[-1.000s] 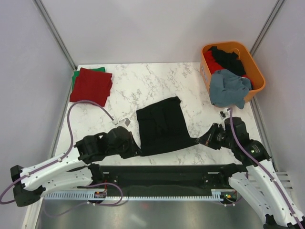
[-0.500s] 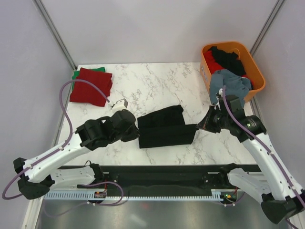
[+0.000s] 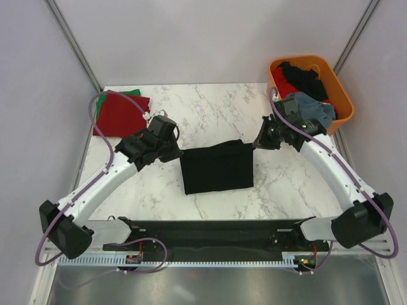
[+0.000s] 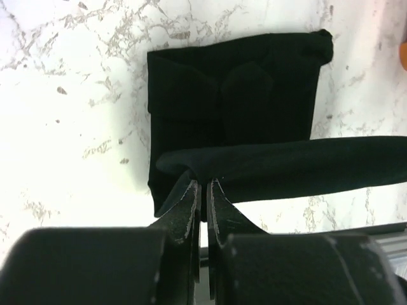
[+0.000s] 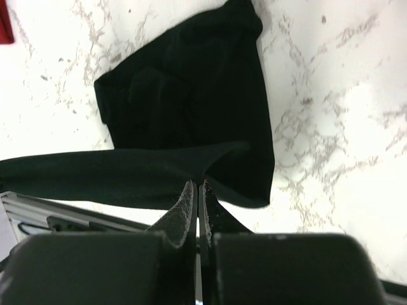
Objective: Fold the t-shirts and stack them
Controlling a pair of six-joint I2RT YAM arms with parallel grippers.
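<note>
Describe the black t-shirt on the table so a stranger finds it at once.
On the marble table, look at the middle. The black t-shirt lies there, its far edge pinched by the left gripper and the right gripper. Only it is gripped; the dark red pile and the orange basket stand apart.

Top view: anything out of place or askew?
The grey-blue t-shirt spills over the near rim of the orange basket instead of lying inside. On the far left, the folded dark red t-shirt sits offset on the green t-shirt, whose edge peeks out. The black t-shirt is simply mid-fold.
</note>
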